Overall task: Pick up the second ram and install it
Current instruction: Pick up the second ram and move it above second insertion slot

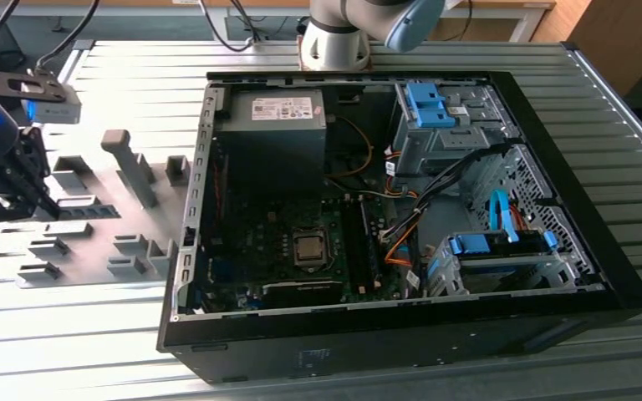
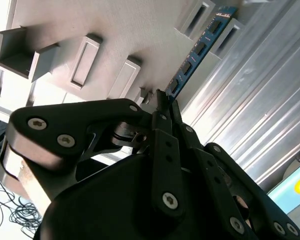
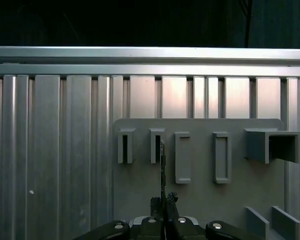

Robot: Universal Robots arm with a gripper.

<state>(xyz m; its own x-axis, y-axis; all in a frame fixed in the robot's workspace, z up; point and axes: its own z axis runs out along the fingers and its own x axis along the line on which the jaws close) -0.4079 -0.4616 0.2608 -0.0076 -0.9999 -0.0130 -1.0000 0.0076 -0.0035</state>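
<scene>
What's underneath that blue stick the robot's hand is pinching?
Beneath the second ram lies the grey holder plate with slotted blocks. The hand covers the stick's near end, hiding what sits below there.

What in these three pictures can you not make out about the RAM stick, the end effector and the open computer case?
- Second wrist view: the near end of the second ram is covered by the end effector.
- First wrist view: the ram is seen edge-on, so its chips and label are hidden.
- Exterior view: the motherboard slots are too dark to tell whether any is filled.
</scene>
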